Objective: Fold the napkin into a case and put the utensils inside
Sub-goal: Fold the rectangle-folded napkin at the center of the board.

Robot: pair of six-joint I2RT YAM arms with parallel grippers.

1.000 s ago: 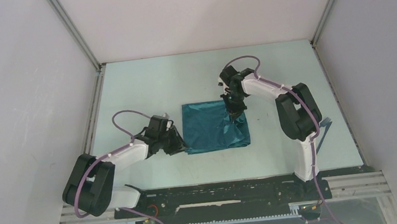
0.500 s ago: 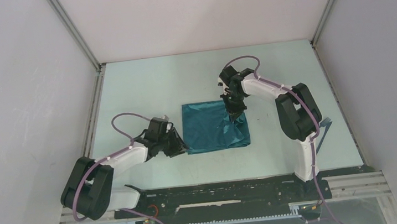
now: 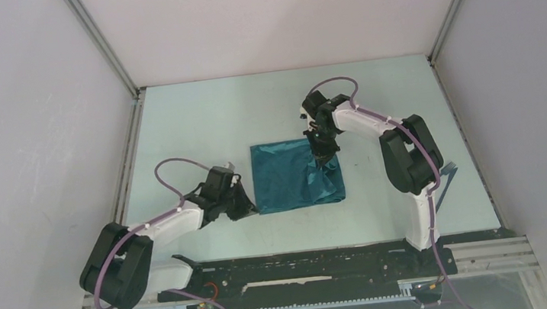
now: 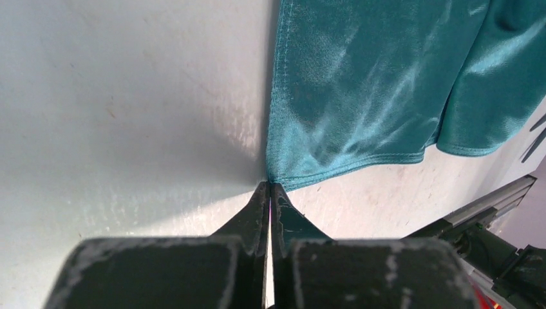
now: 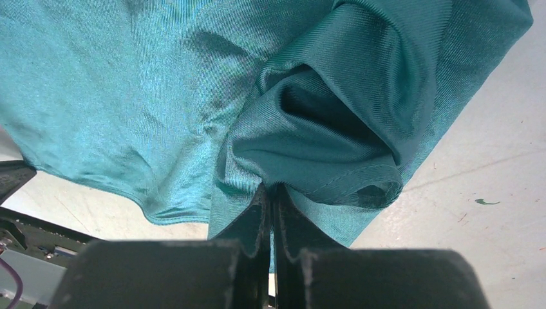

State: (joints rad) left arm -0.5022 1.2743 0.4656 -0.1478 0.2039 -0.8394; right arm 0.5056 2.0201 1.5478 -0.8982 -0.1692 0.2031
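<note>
Top external: right arm (image 3: 409, 159) half hides utensils (image 3: 449, 172); right hand (image 3: 322, 161) grasps napkin (image 3: 288, 180); left hand (image 3: 252, 209), released earlier, now clenched at its corner.

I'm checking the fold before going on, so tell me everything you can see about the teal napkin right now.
The napkin is shiny teal satin with a stitched hem, roughly square, lying mostly flat on the pale table. Its right side is bunched into a raised fold pinched in the shut right jaws. The shut left jaws meet its near left corner; whether they grip it is unclear.
</note>
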